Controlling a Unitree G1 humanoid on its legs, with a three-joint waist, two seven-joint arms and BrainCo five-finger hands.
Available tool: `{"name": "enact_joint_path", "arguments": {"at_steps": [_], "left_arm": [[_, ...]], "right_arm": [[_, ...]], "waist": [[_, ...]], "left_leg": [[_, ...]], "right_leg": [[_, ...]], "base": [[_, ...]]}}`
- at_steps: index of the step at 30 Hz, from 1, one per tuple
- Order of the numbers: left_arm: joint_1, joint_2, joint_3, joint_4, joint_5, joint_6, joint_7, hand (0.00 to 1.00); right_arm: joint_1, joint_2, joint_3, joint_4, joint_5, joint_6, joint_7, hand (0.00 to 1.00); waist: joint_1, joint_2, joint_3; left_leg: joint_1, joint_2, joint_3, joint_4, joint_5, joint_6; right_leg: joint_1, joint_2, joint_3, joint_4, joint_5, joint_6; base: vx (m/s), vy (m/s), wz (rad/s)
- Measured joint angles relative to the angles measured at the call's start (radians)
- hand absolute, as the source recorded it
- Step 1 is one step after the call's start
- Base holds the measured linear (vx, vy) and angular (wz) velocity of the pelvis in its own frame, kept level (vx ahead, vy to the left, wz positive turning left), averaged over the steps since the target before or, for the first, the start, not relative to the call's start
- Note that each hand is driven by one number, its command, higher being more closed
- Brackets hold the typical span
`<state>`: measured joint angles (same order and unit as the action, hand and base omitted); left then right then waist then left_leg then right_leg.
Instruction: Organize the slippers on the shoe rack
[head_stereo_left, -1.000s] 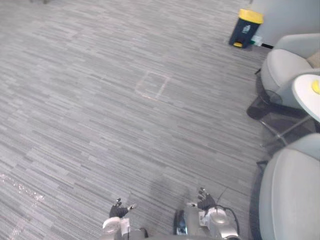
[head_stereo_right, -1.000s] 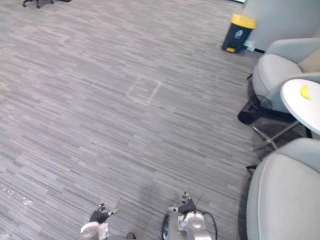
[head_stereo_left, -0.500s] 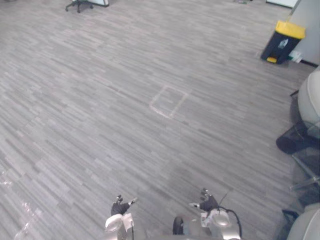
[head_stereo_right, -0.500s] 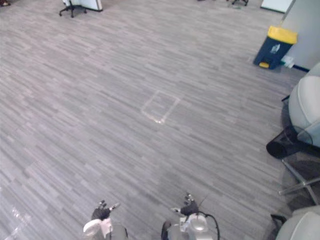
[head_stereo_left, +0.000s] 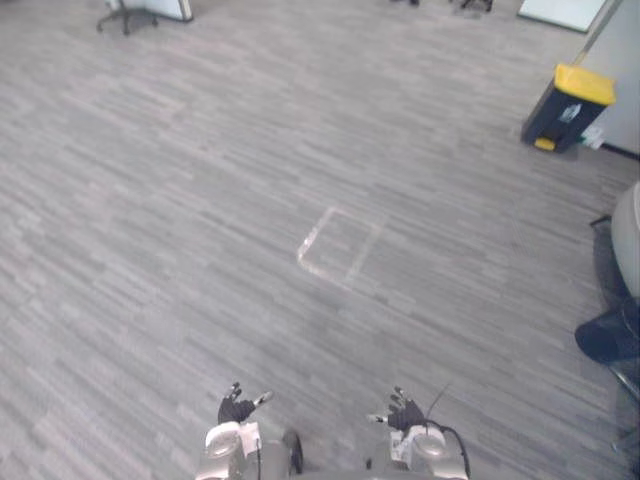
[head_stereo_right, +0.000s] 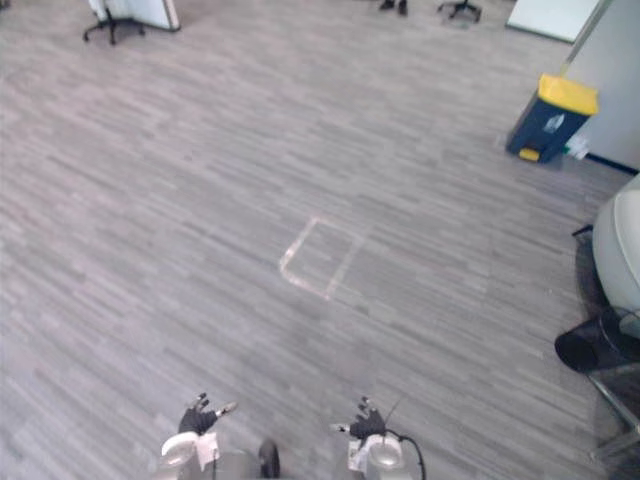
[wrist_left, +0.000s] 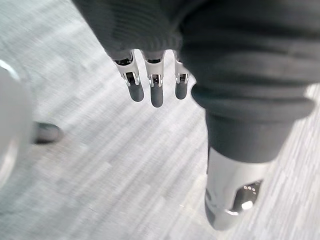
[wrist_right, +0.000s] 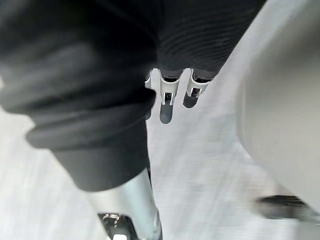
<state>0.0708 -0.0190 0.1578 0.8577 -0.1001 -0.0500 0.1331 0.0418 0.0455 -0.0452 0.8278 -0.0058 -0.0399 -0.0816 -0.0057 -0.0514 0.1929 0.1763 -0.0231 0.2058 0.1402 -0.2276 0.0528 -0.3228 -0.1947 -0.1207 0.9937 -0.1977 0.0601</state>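
- The grey striped floor (head_stereo_left: 180, 200) spreads across the scene.
- A pale grey armchair (head_stereo_right: 622, 250) stands at the right edge.
- A dark bin (head_stereo_left: 567, 107) with a yellow lid stands far off on the right.
- A taped square outline (head_stereo_left: 313, 235) lies mid-floor.
- The left robot hand (head_stereo_left: 236, 408) and right robot hand (head_stereo_left: 405, 414) hang low, well apart, fingers loosely straight, released.

The floor (head_stereo_left: 200, 200) is grey, laid in long streaked planks, and a pale square outline (head_stereo_left: 340, 245) is marked on it near the centre. A dark blue bin with a yellow lid (head_stereo_left: 567, 107) stands on it at two o'clock and a wheeled chair base (head_stereo_right: 104, 29) at eleven o'clock. Between three and four o'clock sits a pale grey armchair (head_stereo_right: 622, 250), with a dark round object (head_stereo_right: 583, 351) just beside it.
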Motion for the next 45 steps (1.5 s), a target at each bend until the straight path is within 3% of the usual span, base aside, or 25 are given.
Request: {"name": "enact_joint_path", "arguments": {"at_steps": [3,4,5,6,8,9,10,11,13,15,19,20,21,23,24,26,27,29,32,37,39,40,41,42,45], "left_arm": [[-0.002,-0.015,-0.003,0.001,0.0,0.006,0.0,0.0],[-0.007,-0.016,-0.018,-0.001,0.001,0.005,-0.001,0.0],[-0.007,-0.015,-0.021,-0.001,0.001,0.005,-0.001,0.0],[-0.002,-0.021,-0.021,0.001,0.005,0.007,-0.002,0.0],[0.005,-0.043,-0.018,0.015,0.021,0.01,-0.001,0.0],[0.01,-0.043,-0.019,0.018,0.026,0.011,-0.002,0.0],[0.005,-0.044,-0.013,0.016,0.031,0.011,-0.002,0.0],[0.003,-0.046,0.015,0.015,0.035,0.014,-0.002,0.0],[0.01,-0.045,0.038,0.005,0.038,0.014,-0.002,0.0],[0.029,-0.037,0.053,-0.053,0.039,0.013,-0.002,0.0],[0.029,-0.041,0.051,-0.072,0.04,0.01,-0.005,0.0],[0.025,-0.041,0.05,-0.072,0.041,0.006,-0.005,0.0],[0.024,-0.042,0.045,-0.067,0.041,-0.001,-0.004,0.0],[0.024,-0.042,0.026,-0.043,0.04,-0.005,-0.003,0.0],[0.024,-0.04,0.024,-0.038,0.04,-0.006,-0.002,0.0],[0.014,-0.015,0.018,-0.005,0.04,-0.003,-0.002,0.0],[0.012,-0.014,0.017,-0.004,0.04,-0.004,-0.002,0.0],[0.007,-0.003,0.011,0.007,0.039,-0.001,-0.002,0.0],[0.002,0.001,-0.012,0.043,0.039,-0.001,-0.002,0.0],[-0.007,0.007,-0.049,0.06,0.038,0.002,-0.002,0.0],[-0.009,0.019,-0.074,0.069,0.039,0.009,-0.003,0.0],[-0.015,0.018,-0.081,0.09,0.039,0.013,-0.004,0.0],[-0.018,0.013,-0.08,0.095,0.041,0.014,-0.005,0.0],[-0.02,-0.003,-0.079,0.093,0.044,0.014,-0.008,0.0],[-0.01,-0.022,-0.058,0.041,0.071,0.014,-0.011,0.0]], "right_arm": [[-0.003,0.0,0.0,-0.016,-0.004,-0.001,0.0,0.0],[-0.004,0.0,0.0,-0.016,-0.005,0.0,0.0,0.0],[-0.005,0.0,0.0,-0.015,-0.005,0.0,0.0,0.0],[-0.005,-0.004,0.001,-0.015,-0.006,0.001,0.0,0.0],[-0.006,-0.009,0.0,-0.026,-0.02,0.002,0.0,0.0],[-0.005,-0.011,-0.005,-0.032,-0.025,0.003,0.0,0.0],[-0.004,-0.011,-0.013,-0.038,-0.025,0.003,0.0,0.0],[0.008,-0.011,-0.011,-0.058,-0.024,0.011,0.001,0.0],[0.02,-0.01,0.001,-0.064,-0.021,0.015,-0.001,0.0],[0.038,0.007,0.01,-0.063,-0.013,0.023,-0.004,0.0],[0.04,0.004,0.006,-0.042,-0.012,0.027,-0.007,0.0],[0.035,0.007,-0.009,-0.024,-0.012,0.027,-0.007,0.0],[0.037,0.011,-0.034,-0.018,-0.012,0.026,-0.008,0.0],[0.039,-0.003,-0.041,0.015,-0.014,0.024,-0.01,0.0],[0.037,-0.006,-0.041,0.021,-0.014,0.025,-0.01,0.0],[0.041,0.019,-0.046,0.022,-0.013,0.021,-0.011,0.0],[0.041,0.021,-0.052,0.023,-0.013,0.021,-0.01,0.0],[0.034,0.018,-0.062,0.027,-0.014,0.019,-0.005,0.0],[0.011,0.013,-0.062,0.055,-0.016,0.01,-0.003,0.0],[-0.025,-0.009,-0.058,0.075,-0.026,0.01,0.001,0.0],[-0.046,-0.024,-0.057,0.092,-0.028,0.011,-0.001,0.0],[-0.049,-0.045,-0.058,0.09,-0.032,0.009,-0.001,0.0],[-0.054,-0.05,-0.059,0.092,-0.032,0.01,-0.002,0.0],[-0.054,-0.052,-0.069,0.088,-0.032,0.011,-0.003,0.0],[-0.017,-0.054,-0.069,0.036,-0.031,0.013,-0.007,0.0]], "waist": [[-0.015,0.009,0.005],[-0.019,0.006,0.004],[-0.02,0.005,0.004],[-0.025,0.0,0.001],[-0.026,0.036,-0.01],[-0.04,0.053,-0.02],[-0.046,0.066,-0.016],[-0.046,0.088,-0.009],[-0.035,0.098,-0.006],[-0.012,0.067,-0.002],[0.004,0.056,-0.011],[0.01,0.046,-0.007],[0.012,0.048,-0.011],[0.014,0.068,-0.026],[0.016,0.073,-0.03],[-0.001,0.017,-0.06],[0.001,0.014,-0.061],[0.003,0.003,-0.046],[-0.007,0.012,-0.041],[-0.016,0.034,-0.03],[-0.027,0.04,-0.02],[-0.04,0.046,-0.014],[-0.039,0.059,-0.01],[-0.043,0.07,-0.004],[-0.047,0.082,0.0]], "left_leg": [[0.081,0.033,-0.002,-0.038,-0.014,0.0],[0.115,0.035,-0.014,-0.071,-0.026,-0.02],[0.124,0.035,-0.017,-0.075,-0.03,-0.025],[0.177,0.034,-0.042,-0.09,-0.066,-0.05],[0.191,0.067,-0.057,-0.041,-0.071,-0.052],[0.125,0.095,-0.068,0.131,-0.069,-0.055],[0.056,0.126,-0.07,0.302,-0.05,-0.084],[-0.049,0.193,-0.072,0.577,0.059,-0.14],[-0.136,0.262,-0.054,0.808,0.108,-0.153],[-0.263,0.308,0.034,0.956,0.059,-0.147],[-0.385,0.259,0.055,0.665,-0.02,-0.131],[-0.386,0.201,0.002,0.436,-0.011,-0.135],[-0.385,0.143,-0.093,0.225,0.038,-0.148],[-0.385,0.129,-0.19,0.11,0.171,-0.18],[-0.384,0.124,-0.19,0.119,0.206,-0.165],[-0.359,0.097,-0.103,0.161,0.144,-0.114],[-0.348,0.096,-0.091,0.161,0.135,-0.108],[-0.216,0.079,0.002,0.139,0.072,-0.073],[-0.067,0.078,0.046,0.055,0.045,-0.058],[0.034,0.104,0.119,-0.052,0.034,-0.079],[0.071,0.103,0.148,-0.067,0.029,-0.087],[0.097,0.106,0.136,-0.066,0.003,-0.126],[0.106,0.117,0.141,-0.063,0.002,-0.128],[0.1,0.131,0.137,-0.004,0.002,-0.129],[-0.104,0.269,0.079,0.57,0.036,-0.17]], "right_leg": [[-0.025,0.066,-0.085,-0.424,0.022,-0.028],[-0.018,0.094,-0.092,-0.644,0.107,-0.029],[-0.018,0.095,-0.091,-0.676,0.122,-0.028],[-0.01,0.112,-0.061,-0.731,0.245,-0.069],[-0.022,0.125,-0.061,-0.627,0.213,-0.105],[-0.009,0.131,-0.087,-0.598,0.159,-0.107],[0.023,0.145,-0.1,-0.599,0.132,-0.12],[0.093,0.182,-0.114,-0.621,0.097,-0.133],[0.17,0.223,-0.098,-0.652,0.059,-0.158],[0.314,0.235,-0.047,-0.716,0.013,-0.171],[0.45,0.219,0.058,-0.806,0.01,-0.145],[0.486,0.191,0.098,-0.824,-0.004,-0.123],[0.505,0.173,0.138,-0.84,-0.018,-0.101],[0.534,0.173,0.2,-0.858,-0.052,-0.062],[0.538,0.171,0.216,-0.854,-0.062,-0.054],[0.465,0.113,0.256,-0.683,-0.076,-0.037],[0.446,0.11,0.26,-0.64,-0.073,-0.033],[0.298,0.065,0.226,-0.257,-0.003,0.032],[0.215,0.003,0.024,-0.089,-0.059,-0.016],[0.115,0.041,-0.23,-0.426,-0.075,-0.041],[0.116,0.103,-0.251,-0.681,0.083,-0.078],[0.122,0.121,-0.233,-0.7,0.179,-0.154],[0.127,0.127,-0.233,-0.689,0.166,-0.149],[0.134,0.138,-0.23,-0.677,0.108,-0.141],[0.24,0.2,-0.197,-0.725,0.05,-0.153]], "base": [[0.54,-0.1,0.32],[0.54,-0.149,0.41],[0.57,-0.181,0.47],[0.59,-0.197,0.25],[0.57,-0.211,0.23],[0.54,-0.257,0.32],[0.66,-0.304,0.34],[0.56,-0.233,0.12],[0.46,-0.124,-0.28],[0.6,-0.123,-0.58],[0.58,0.02,-0.86],[0.54,0.184,-1.08],[0.5,0.219,-1.07],[0.44,0.294,-1.09],[0.53,0.364,-1.11],[0.51,0.326,-0.75],[0.52,0.36,-0.99],[0.39,0.288,-0.93],[0.29,0.195,-0.47],[0.29,0.052,-0.41],[0.41,-0.05,-0.41],[0.3,-0.065,-0.22],[0.36,-0.103,-0.19],[0.26,-0.142,-0.19],[0.38,-0.209,-0.2]]}}
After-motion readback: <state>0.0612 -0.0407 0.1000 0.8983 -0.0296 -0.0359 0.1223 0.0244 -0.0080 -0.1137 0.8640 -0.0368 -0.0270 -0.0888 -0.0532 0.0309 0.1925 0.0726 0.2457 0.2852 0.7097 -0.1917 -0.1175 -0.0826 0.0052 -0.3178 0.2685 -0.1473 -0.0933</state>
